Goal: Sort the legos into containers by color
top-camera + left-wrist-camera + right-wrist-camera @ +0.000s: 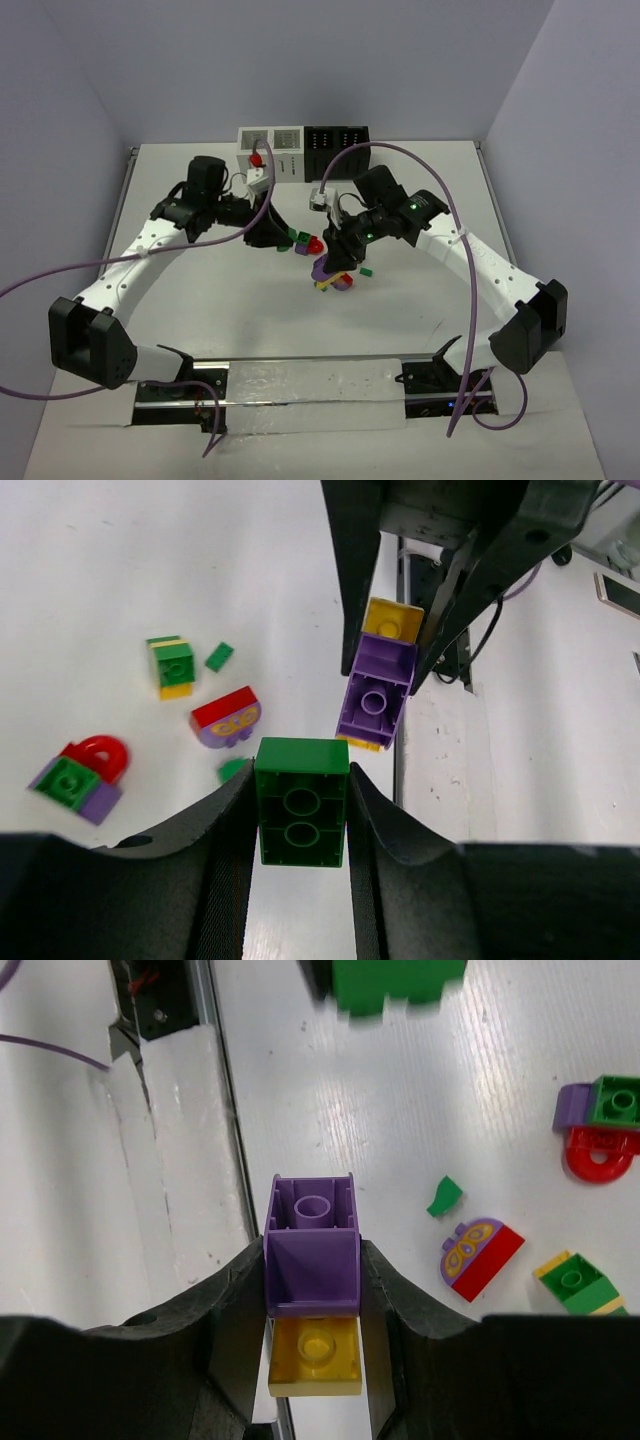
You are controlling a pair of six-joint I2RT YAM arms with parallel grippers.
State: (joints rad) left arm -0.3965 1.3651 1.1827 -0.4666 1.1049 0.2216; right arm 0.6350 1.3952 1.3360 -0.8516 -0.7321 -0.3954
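Observation:
My left gripper (300,832) is shut on a green lego brick (300,798), its hollow underside facing the camera. My right gripper (312,1295) is shut on a purple lego (312,1250) with a yellow one (315,1355) stuck under it. The two grippers (287,238) (336,268) hang close together above mid-table. Loose legos lie below: a green-yellow stack (172,667), a small green piece (219,657), a red-purple rounded piece (227,717), and a red arch on green and purple bricks (80,773). The white (270,148) and black (337,146) containers stand at the far edge.
A metal rail (315,385) carries the arm bases along the near edge. Purple cables (60,275) loop off both arms. Walls close in the table at the back and on both sides.

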